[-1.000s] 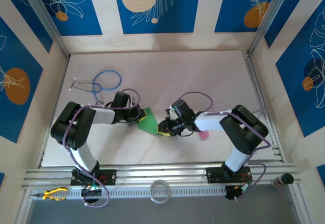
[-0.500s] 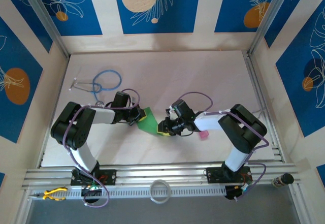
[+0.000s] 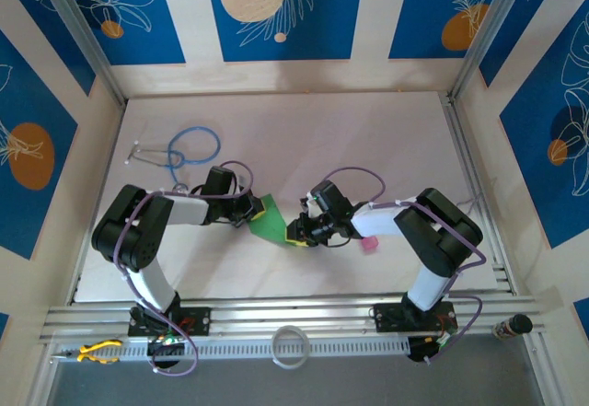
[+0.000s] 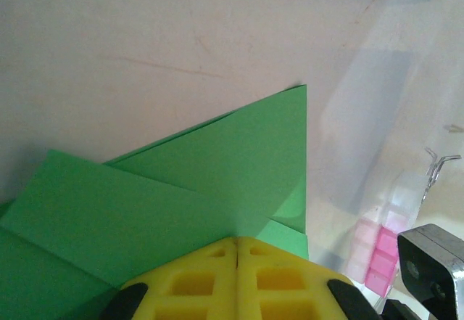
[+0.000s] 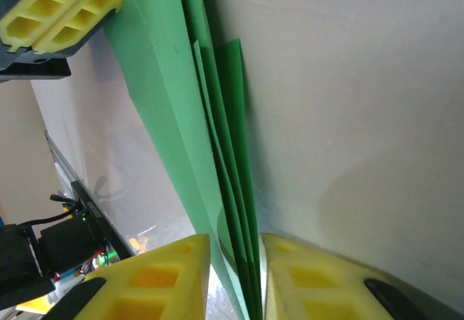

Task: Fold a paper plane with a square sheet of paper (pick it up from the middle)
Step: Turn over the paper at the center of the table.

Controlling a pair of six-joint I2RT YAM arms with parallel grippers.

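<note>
Mid-table, arms bent inward: L end effector (image 4: 237,244) clamps green paper (image 4: 217,164), R end effector (image 5: 235,241) narrow astride it, grip unclear.

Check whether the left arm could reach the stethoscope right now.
Probably not yet: the way to the stethoscope looks free, but the left gripper is shut on the green paper and must let go first.

bright green paper (image 4: 217,167); yellow fingers (image 5: 163,276); pink pill box; blue stethoscope (image 3: 193,142).
</note>
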